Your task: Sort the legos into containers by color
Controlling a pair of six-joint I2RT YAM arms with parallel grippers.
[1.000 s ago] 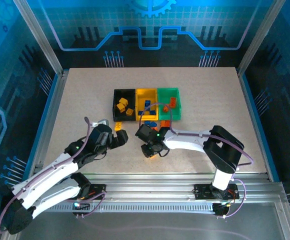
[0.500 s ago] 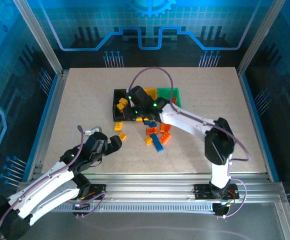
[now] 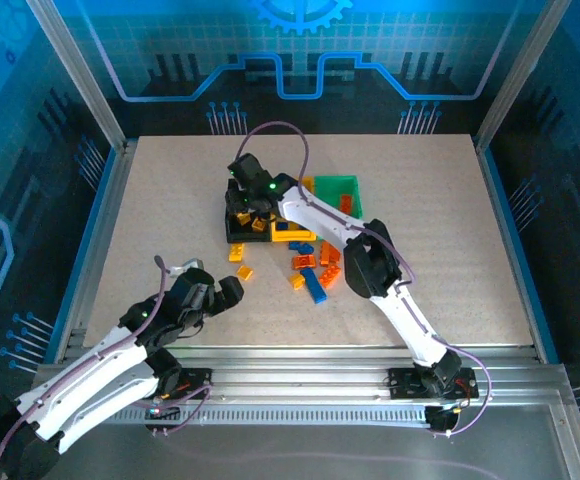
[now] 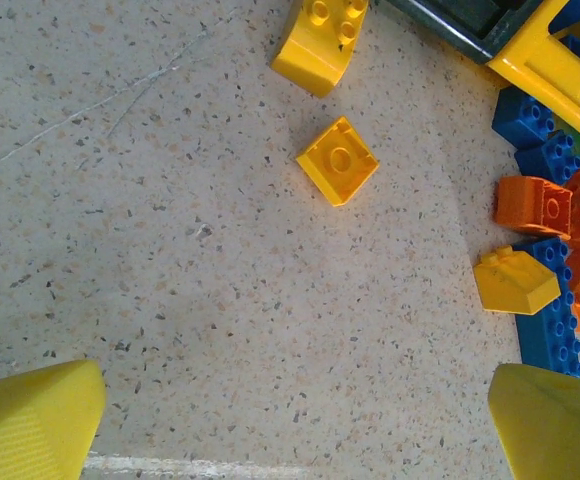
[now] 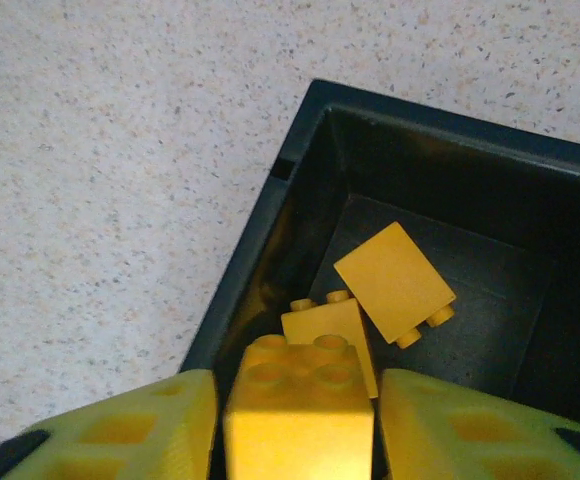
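Since half a second ago the right arm has stretched further back and left, carrying the right gripper to the black bin. Its two fingers are opening around a yellow brick, studs up, just above the bin's near corner. Three more yellow bricks already lie on the bin floor, so this bin seems to be taking yellow, and the brick is being released there.

The left arm has barely shifted. The left gripper hovers low over the table with its fingers spread wide and nothing between them. Ahead of it lies a loose yellow piece, apart from its neighbours, likely the next pick.

Blue and orange bricks lie scattered on the table just in front of the bins, unsorted. The green bin holds a few orange pieces.
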